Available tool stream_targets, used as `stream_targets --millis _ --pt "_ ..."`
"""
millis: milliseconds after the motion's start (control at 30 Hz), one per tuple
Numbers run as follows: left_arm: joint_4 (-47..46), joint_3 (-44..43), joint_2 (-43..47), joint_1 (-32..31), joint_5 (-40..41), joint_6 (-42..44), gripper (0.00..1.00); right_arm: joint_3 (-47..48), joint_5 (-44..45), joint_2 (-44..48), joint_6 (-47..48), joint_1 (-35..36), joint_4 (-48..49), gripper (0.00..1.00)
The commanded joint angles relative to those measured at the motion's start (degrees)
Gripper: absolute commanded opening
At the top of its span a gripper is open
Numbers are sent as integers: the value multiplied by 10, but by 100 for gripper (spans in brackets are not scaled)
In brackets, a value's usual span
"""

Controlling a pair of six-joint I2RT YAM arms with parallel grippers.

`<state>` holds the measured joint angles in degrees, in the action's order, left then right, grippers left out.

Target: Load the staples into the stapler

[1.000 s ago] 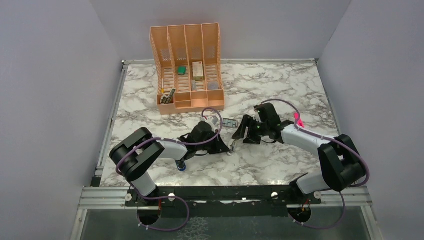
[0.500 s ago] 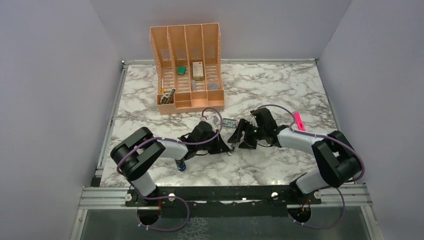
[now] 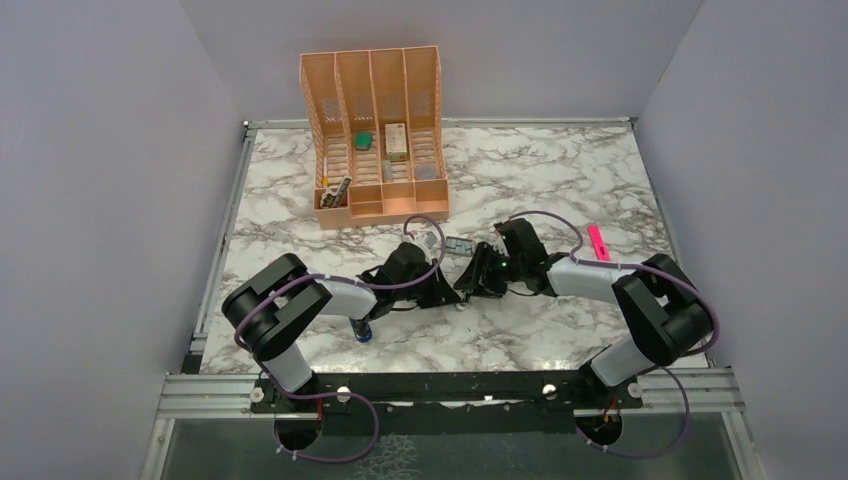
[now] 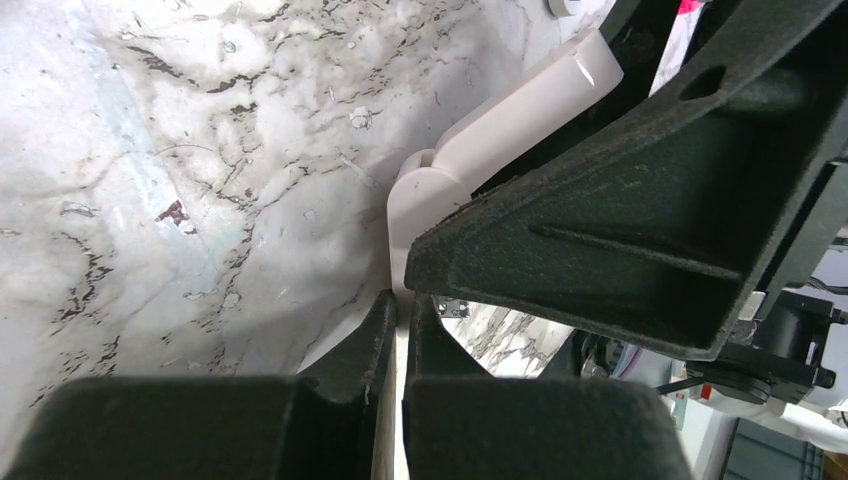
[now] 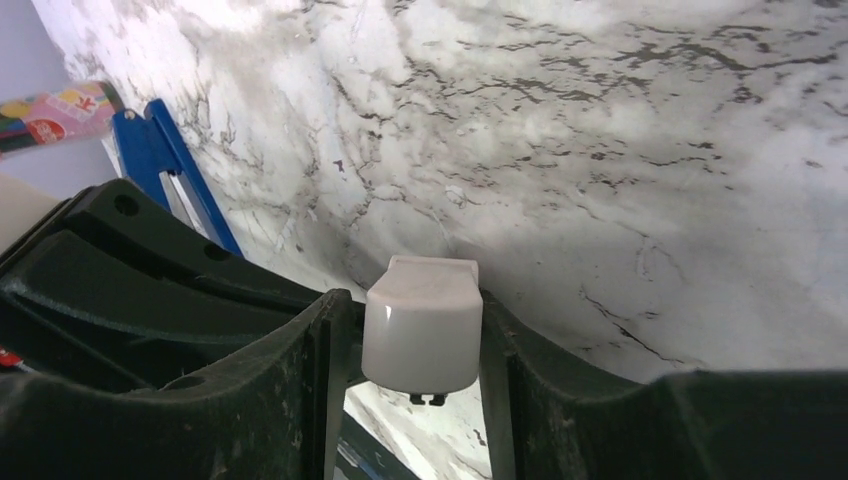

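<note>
Well in front of the orange organiser (image 3: 380, 150), close to the arm bases, a blue tool (image 3: 362, 330) lies on the marble table (image 3: 560, 170), partly hidden under the left arm. The right wrist view shows its silver channel exposed.

Closer to the organiser and off its right front corner, the two grippers meet tip to tip. The left gripper (image 4: 402, 320) has its fingers pressed together on the thin edge of a white plastic piece (image 5: 420, 330). The right gripper (image 5: 415, 310) has a finger on each side of that piece's rounded end. One finger touches it, with a thin dark gap at the other, so I cannot tell whether it is clamped.

Just beyond the fingertips, towards the organiser, the staples (image 3: 458, 245) sit in their small grey tray. A pink marker (image 3: 597, 242) lies far to the organiser's right.
</note>
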<state>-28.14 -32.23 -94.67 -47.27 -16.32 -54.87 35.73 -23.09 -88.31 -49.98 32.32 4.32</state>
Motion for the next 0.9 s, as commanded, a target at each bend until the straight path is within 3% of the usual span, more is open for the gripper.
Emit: stream_targets --millis 0,167,300,433,667,867 --pt "-7 -7 -3 -3 5 2 0 -5 26 -11 -10 8 22 48" --pt "-7 -3 4 -3 3 11 3 5 71 -6 -6 9 -7 36" --pt "-6 6 34 -3 16 21 35 58 147 14 58 9 -96 35" --pt "-4 19 67 -2 35 27 51 123 220 30 120 7 -192 34" --pt "8 31 110 -2 72 37 59 185 319 33 175 -10 -301 35" --pt "53 25 142 -2 109 53 61 232 317 -37 207 -20 -337 36"
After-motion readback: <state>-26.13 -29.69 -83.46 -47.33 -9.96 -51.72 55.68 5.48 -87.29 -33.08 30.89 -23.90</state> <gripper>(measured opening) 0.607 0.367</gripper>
